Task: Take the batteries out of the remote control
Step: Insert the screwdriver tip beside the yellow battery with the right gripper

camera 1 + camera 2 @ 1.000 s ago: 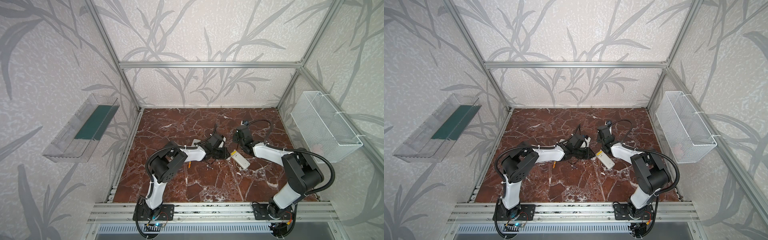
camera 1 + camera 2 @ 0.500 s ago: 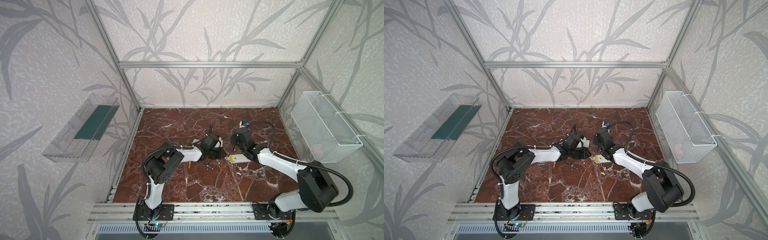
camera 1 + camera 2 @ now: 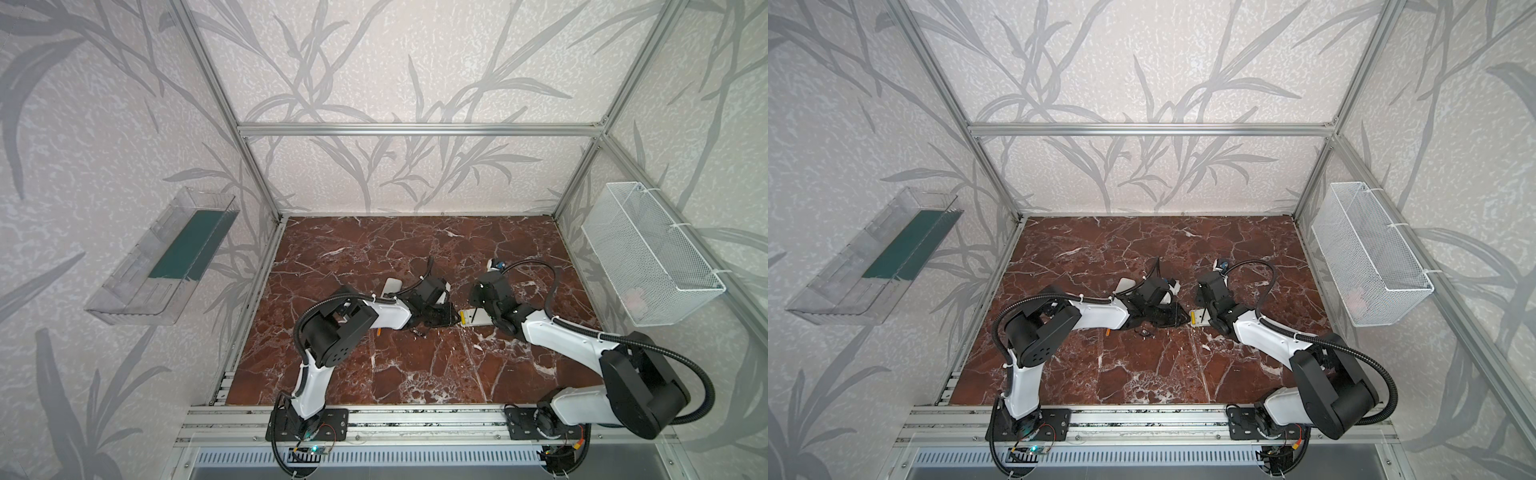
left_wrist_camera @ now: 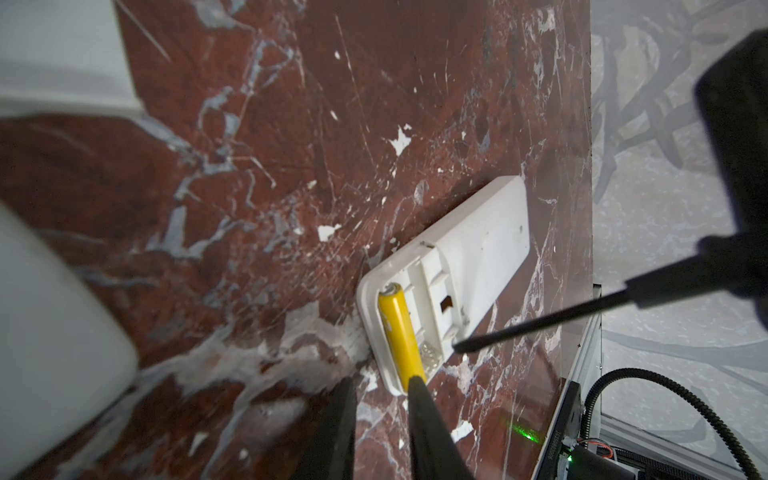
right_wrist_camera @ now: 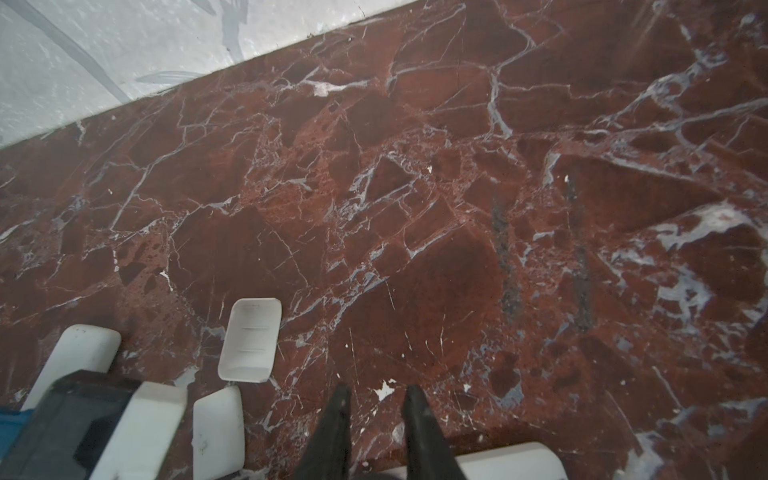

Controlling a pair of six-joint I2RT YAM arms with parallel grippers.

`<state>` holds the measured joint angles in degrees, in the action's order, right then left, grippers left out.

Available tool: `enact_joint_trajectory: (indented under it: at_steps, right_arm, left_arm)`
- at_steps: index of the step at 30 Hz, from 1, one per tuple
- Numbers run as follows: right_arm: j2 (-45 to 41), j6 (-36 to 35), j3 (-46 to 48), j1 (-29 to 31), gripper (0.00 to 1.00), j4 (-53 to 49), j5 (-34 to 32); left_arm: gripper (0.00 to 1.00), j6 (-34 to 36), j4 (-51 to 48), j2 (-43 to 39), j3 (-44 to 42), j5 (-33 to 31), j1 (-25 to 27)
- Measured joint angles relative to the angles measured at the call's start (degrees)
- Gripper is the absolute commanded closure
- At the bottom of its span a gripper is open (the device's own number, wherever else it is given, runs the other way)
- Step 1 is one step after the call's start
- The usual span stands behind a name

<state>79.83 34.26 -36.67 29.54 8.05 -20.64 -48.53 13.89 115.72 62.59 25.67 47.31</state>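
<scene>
Battery (image 4: 397,328), yellow: seated in the open bay of the white remote (image 4: 486,237), directly ahead of the left gripper (image 4: 380,382), its near end touching one fingertip (image 4: 415,386); jaws part-open, grasping nothing. Dark tool shaft (image 4: 540,324): tip beside the bay. Right gripper (image 5: 376,392): part-open, nothing visible between its tips.

Remote (image 4: 469,257): laid flat on the table (image 4: 249,124) near its middle, between the left gripper (image 4: 380,382) and the right gripper (image 5: 378,397). A battery (image 4: 400,328) is seated in its opened compartment, and a screwdriver (image 4: 540,322) tip is set at the compartment's rim beside it. A second remote (image 3: 392,286) is placed behind the left arm, with a cover (image 5: 251,338) near it. A loose battery (image 3: 379,331) is laid before that arm. A basket (image 3: 665,270) is hung on the right wall and a tray (image 3: 124,299) on the left.
</scene>
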Motion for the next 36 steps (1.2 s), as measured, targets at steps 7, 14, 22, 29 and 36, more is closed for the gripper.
enact_joint_trajectory:
  at_steps: [7,14,22,29,36]
  right_arm:
    - [1.9,2.4,2.6,-1.1,1.00,5.0,2.5]
    - [0.6,3.6,3.5,-1.1,1.00,6.7,2.8]
    - [-6.2,1.0,1.0,-1.1,1.00,5.4,1.0]
    - [-1.7,-0.5,-0.5,-1.1,1.00,7.3,-0.4]
    - [5.6,-1.2,-0.7,-0.9,1.00,9.7,-1.4]
  left_arm:
    - [0.80,-1.6,1.9,1.0,0.0,0.2,-0.1]
    - [0.81,-2.3,2.8,1.4,0.0,0.4,-0.1]
    - [0.82,-2.3,2.8,1.4,0.0,0.5,-0.3]
    - [0.82,-2.0,2.6,1.4,1.3,1.0,-1.1]
    - [0.82,-1.6,2.3,2.1,3.6,1.4,-2.2]
